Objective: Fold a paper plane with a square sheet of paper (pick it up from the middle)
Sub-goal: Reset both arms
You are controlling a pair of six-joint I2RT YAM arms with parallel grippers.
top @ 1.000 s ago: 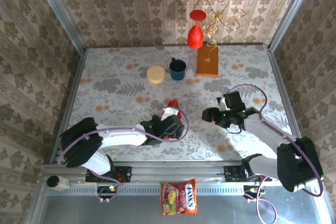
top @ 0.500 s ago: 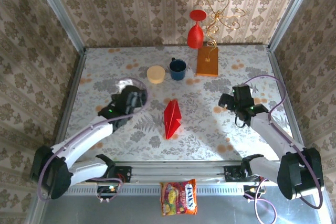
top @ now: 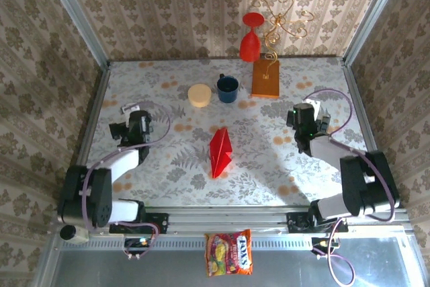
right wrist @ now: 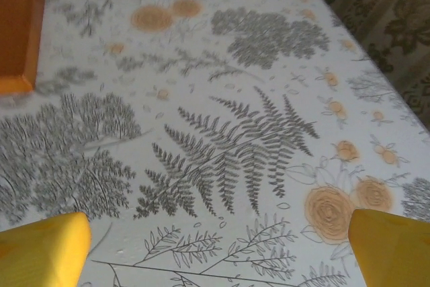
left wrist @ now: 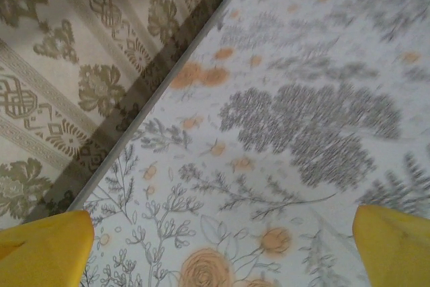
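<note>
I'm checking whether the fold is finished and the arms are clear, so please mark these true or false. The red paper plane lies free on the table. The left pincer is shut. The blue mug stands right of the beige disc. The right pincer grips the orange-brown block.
1. The paper plane lies free on the table, between the arms. True.
2. The left pincer is shut. False: it is open, with its yellow fingers wide apart over bare tabletop.
3. The blue mug stands right of the beige disc. True.
4. The right pincer grips the orange-brown block. False: it is open and holds nothing, and the block stands apart from it.
</note>
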